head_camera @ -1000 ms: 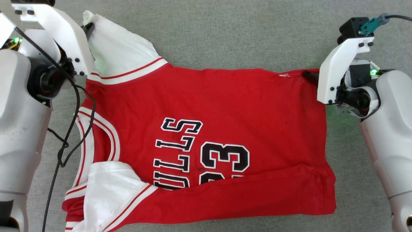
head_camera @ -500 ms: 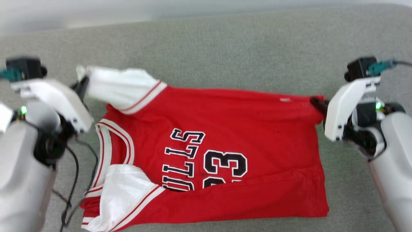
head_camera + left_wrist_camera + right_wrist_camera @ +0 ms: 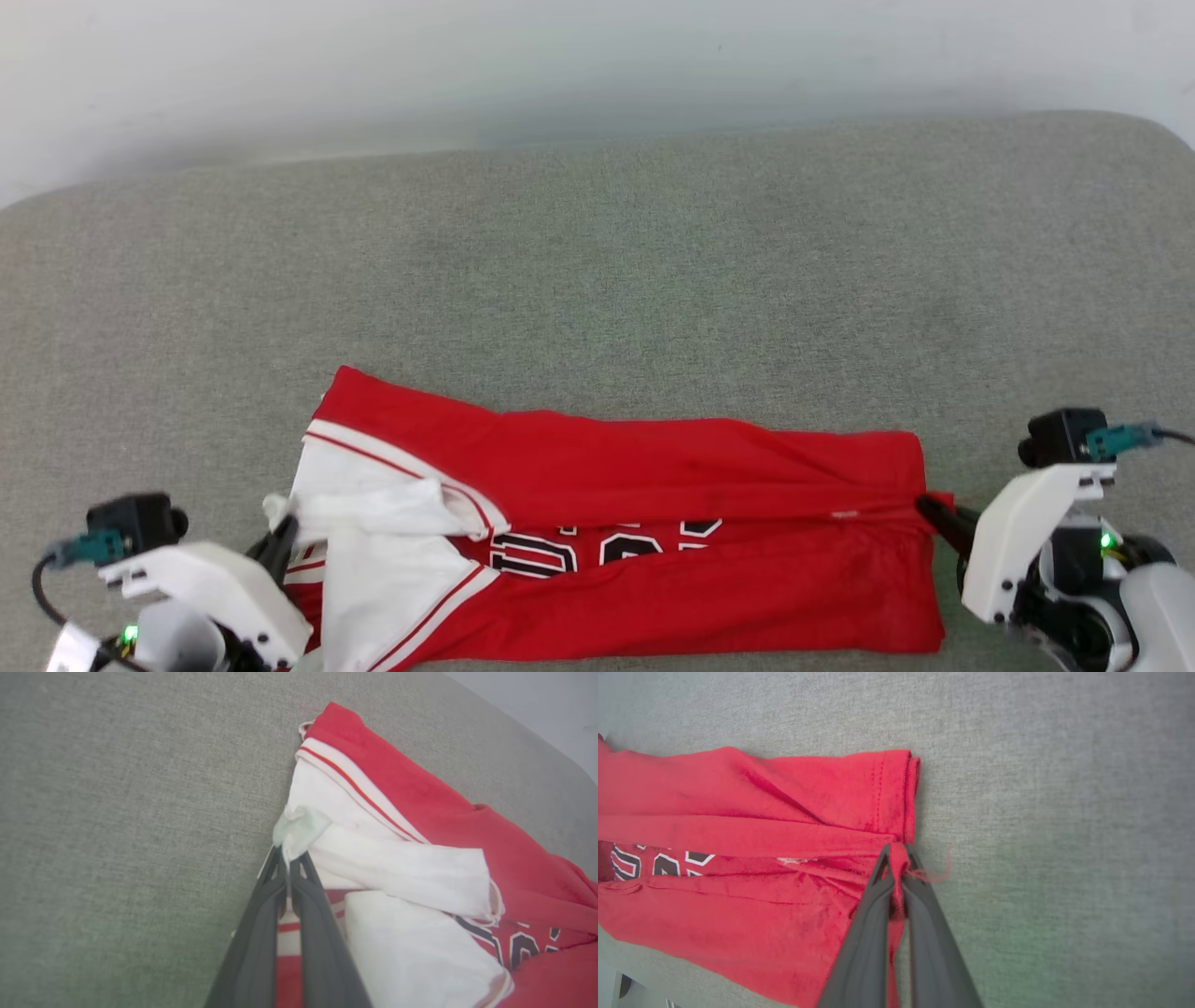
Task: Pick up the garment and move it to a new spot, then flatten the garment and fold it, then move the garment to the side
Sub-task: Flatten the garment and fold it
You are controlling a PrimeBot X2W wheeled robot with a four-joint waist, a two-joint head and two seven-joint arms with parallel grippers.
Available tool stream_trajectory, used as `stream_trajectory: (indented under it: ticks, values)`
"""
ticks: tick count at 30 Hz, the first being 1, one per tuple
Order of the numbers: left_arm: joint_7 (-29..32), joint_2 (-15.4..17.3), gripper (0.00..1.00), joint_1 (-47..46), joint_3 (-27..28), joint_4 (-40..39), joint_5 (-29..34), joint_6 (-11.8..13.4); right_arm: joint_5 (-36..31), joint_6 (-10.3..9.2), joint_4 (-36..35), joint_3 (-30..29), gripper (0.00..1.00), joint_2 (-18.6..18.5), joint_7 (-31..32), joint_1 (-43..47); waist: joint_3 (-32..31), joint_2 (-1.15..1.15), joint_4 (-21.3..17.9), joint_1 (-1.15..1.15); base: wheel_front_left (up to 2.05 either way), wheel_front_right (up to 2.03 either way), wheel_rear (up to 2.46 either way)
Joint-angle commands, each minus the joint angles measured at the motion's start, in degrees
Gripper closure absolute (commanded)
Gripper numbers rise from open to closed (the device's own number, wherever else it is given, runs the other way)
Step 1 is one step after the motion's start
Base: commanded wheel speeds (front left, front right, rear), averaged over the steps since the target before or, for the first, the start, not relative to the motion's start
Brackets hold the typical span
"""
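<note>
The garment [image 3: 653, 467], a red jersey with white sleeves and black-and-white print, lies on the grey cushion with its far edge doubled toward me, so only a strip of the print shows. My left gripper [image 3: 285, 537] is shut on the tip of a white sleeve [image 3: 299, 833] at the garment's left end; the left wrist view has its fingers [image 3: 261, 933] pinched on that cloth. My right gripper [image 3: 929, 511] is shut on the red hem corner [image 3: 899, 858] at the right end, a loose thread beside it.
The grey cushion [image 3: 597, 280] stretches wide beyond the garment, up to a pale wall [image 3: 560, 65]. Its front edge is out of sight in the head view.
Both grippers have drawn the garment's far edge toward me, folding it over the print. The head camera has tilted up. The right gripper went from part open to shut on the hem.
</note>
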Motion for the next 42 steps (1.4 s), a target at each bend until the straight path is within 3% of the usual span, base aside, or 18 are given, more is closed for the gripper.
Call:
stream_trajectory:
  ticks: [1, 5, 6, 7, 8, 9, 10, 20, 28, 34, 42]
  values:
    - [-0.48, 0.25, 1.0, 1.12, 0.48, -0.63, -0.03, 0.71, -0.36, -0.03, -0.77, -0.64, 1.0, 0.23, -0.18, 1.25, -0.18, 0.0, -0.05, 0.01, 0.0, 0.0, 0.0]
    - [0.7, 0.34, 1.0, 6.16, 0.01, -3.04, -0.65, 2.52, -1.53, -0.04, -3.58, -2.47, 1.0, 1.7, 0.48, 6.16, -0.7, 0.0, -0.43, 0.01, 0.0, 0.0, 0.0]
    - [1.07, 0.09, 1.0, 6.99, -0.17, -3.41, -0.89, 2.76, -1.8, -0.04, -4.05, -2.84, 0.93, 2.07, 0.82, 7.15, -0.71, 0.0, -0.55, 0.01, 0.0, 0.0, 0.0]
    - [1.39, -0.1, 0.96, 7.81, -0.47, -3.66, -1.16, 2.8, -2.03, -0.04, -4.55, -3.24, 0.64, 2.57, 0.77, 7.95, -0.75, 0.0, -0.74, 0.01, 0.0, 0.0, 0.0]
    - [1.5, -0.29, 0.71, 8.43, -0.63, -3.84, -1.32, 2.85, -2.59, -0.04, -4.98, -3.69, 0.0, 2.89, 0.33, 8.65, -0.78, 0.0, -0.87, 0.01, 0.0, 0.0, 0.0]
    - [1.22, -0.52, 0.41, 8.88, -0.74, -4.0, -1.33, 2.99, -2.86, -0.04, -5.26, -4.02, 0.0, 3.42, -0.01, 9.43, -0.82, 0.0, -0.93, 0.01, 0.0, 0.0, 0.0]
    - [0.83, -0.75, 0.0, 9.25, -0.87, -4.15, -1.17, 3.02, -3.11, -0.04, -5.55, -4.17, 0.0, 4.01, -0.23, 10.27, -0.84, 0.0, -0.98, 0.01, 0.0, 0.0, 0.0]
    - [-11.7, -1.9, 0.0, 5.9, -0.96, -8.17, 6.56, 2.16, -5.42, -0.03, -13.44, -7.62, 0.0, 5.48, -3.41, 12.49, -2.05, 0.0, -0.94, 0.01, 0.0, 0.0, 0.0]
    - [-21.23, -2.59, 0.0, 2.34, -2.28, -11.64, 15.55, 4.48, -7.55, -0.03, -18.64, -13.07, 0.0, 4.41, 1.2, 12.41, -3.76, 0.0, -0.38, 0.01, 0.0, 0.0, 0.0]
    - [-23.74, -3.27, 0.0, 1.34, -3.09, -14.51, 20.8, 6.65, -9.27, -0.03, -20.7, -15.56, 0.0, 4.26, 6.35, 13.41, -2.76, 0.0, 1.54, 0.01, 0.0, 0.0, 0.0]
    - [-24.42, -4.86, 0.0, 0.47, -4.61, -17.57, 23.19, 6.91, -9.07, -0.03, -16.73, -13.0, 0.0, 6.89, 9.15, 12.99, 0.5, 0.0, 4.76, 0.01, 0.0, 0.0, 0.0]
